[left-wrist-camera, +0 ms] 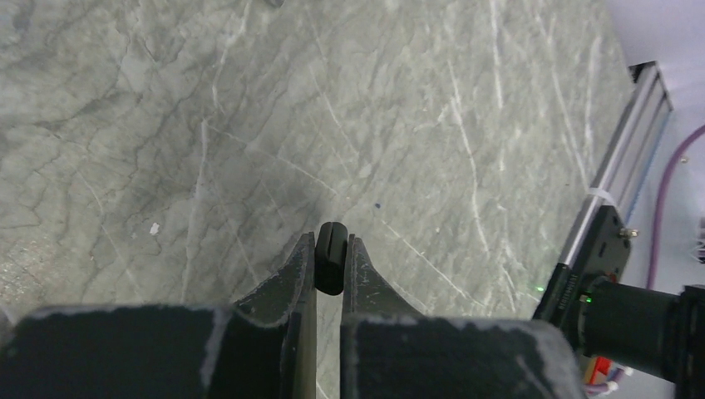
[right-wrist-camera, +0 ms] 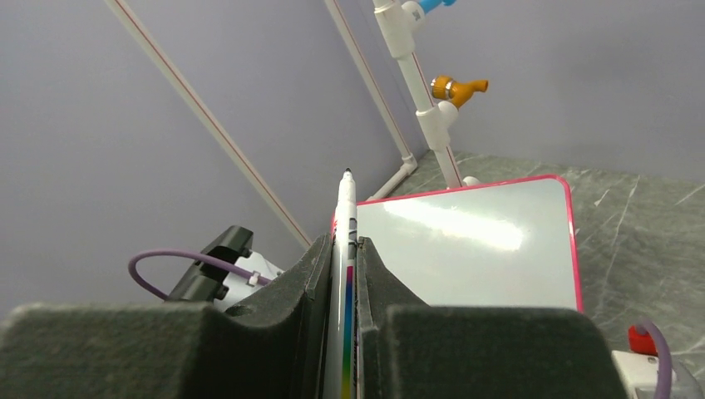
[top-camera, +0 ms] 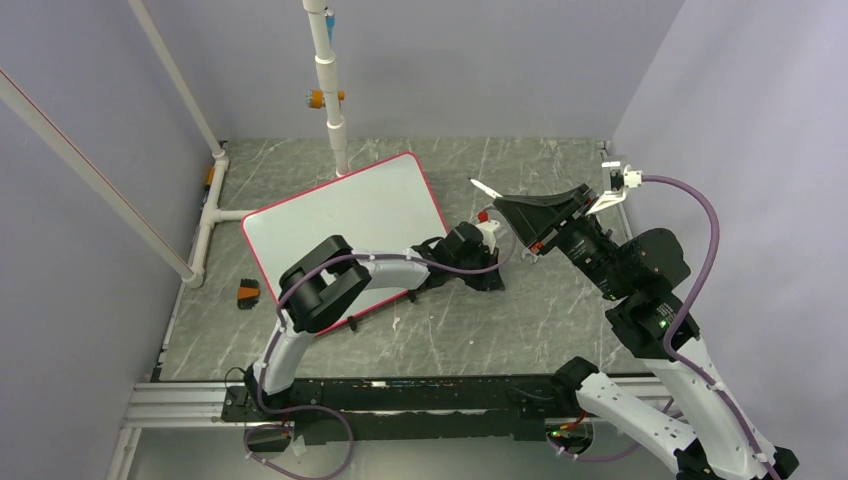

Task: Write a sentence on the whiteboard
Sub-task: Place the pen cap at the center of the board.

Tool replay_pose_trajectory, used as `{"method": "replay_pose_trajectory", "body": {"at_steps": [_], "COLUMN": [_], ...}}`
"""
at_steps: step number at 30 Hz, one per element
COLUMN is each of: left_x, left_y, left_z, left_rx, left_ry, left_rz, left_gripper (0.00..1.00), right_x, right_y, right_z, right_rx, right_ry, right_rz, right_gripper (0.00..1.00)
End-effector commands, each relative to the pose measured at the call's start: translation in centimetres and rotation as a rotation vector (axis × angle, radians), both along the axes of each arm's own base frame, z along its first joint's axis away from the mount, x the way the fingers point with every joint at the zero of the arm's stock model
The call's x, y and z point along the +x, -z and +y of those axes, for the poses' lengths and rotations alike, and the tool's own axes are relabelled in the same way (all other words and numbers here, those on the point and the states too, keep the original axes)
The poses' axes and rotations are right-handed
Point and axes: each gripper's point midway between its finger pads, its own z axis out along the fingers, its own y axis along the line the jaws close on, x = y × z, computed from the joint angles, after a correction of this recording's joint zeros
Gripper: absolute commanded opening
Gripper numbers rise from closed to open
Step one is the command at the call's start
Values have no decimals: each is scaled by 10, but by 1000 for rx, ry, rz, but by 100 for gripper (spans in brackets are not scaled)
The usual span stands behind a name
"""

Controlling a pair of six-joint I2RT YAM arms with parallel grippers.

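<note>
**A:** From above, where is the board?

**B:** The board (top-camera: 345,225) lies flat on the table (top-camera: 500,320), far and left of centre. It is skewed, so its long axis runs from near-left to far-right. It is glossy white with rounded corners and a thin red rim, and its face is blank.

**A:** And the arms?

**B:** The left forearm crosses the board's near-right corner, and the left gripper (top-camera: 490,265) sits just off the board's right edge. The right gripper (top-camera: 520,212) is raised to the right of the board, clenched on the marker (top-camera: 486,189). The marker's long axis points left toward the board. The left arm is nearer, but the right one has the pen.

**A:** Left wrist view?

**B:** The left gripper (left-wrist-camera: 331,249) is pinched on a short black stub (left-wrist-camera: 330,266) with a slot in its end. It is probably the marker's cap, though only the end shows. Beneath it is grey, veined, stone-patterned table (left-wrist-camera: 166,125).

**A:** Right wrist view?

**B:** The right gripper (right-wrist-camera: 343,245) has dark matte fingers that grasp the slim white marker (right-wrist-camera: 344,208). A rainbow stripe runs along the barrel, and the bare black tip stands out past the fingers. The board (right-wrist-camera: 465,241) lies ahead of the tip and below it. I judge the tip must swing down and left onto that face.
</note>
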Motion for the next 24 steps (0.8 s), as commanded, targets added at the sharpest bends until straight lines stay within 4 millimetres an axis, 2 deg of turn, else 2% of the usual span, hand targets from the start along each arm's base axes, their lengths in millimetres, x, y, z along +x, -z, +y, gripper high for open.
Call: {"method": "replay_pose_trajectory", "body": {"at_steps": [1,6,13,19,24], "left_x": [6,6,2,-2,-3], "left_y": [4,13,7,-10,-33], "left_z": [-8,-5,-7,-9,-11], "left_rx": [37,66,61,45,23], "left_ry": [-16,-27,-11,5,10], "left_rz": [-43,-38,-48,-66,-92], "left_gripper": [11,17,34,47,59], "right_x": [0,2,5,5,5], "right_y": [-8,-5,-3,-1,-2], "right_z": [-5,-4,-4,-5,-5], "right_rx": [5,-4,-6,-5,-4], "right_ry": [21,26,35,39,40], "right_rz": [-19,-11,-5,1,1], "right_gripper": [0,0,0,0,0]}}
